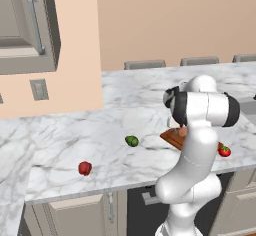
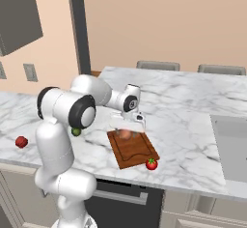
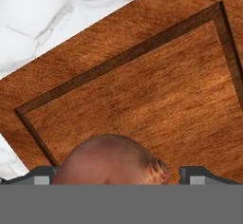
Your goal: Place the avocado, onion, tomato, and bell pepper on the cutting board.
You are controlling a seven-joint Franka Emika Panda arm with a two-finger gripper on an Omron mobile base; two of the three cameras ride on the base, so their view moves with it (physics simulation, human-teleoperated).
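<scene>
While on cutting board (image 2: 137, 155), onion (image 2: 125, 134).

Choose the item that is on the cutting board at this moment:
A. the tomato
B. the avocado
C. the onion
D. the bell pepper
C. The pale peach onion lies on the cutting board, below the gripper. The tomato sits on the counter beside the board's edge, and the avocado and the bell pepper lie further off on the marble.
</scene>
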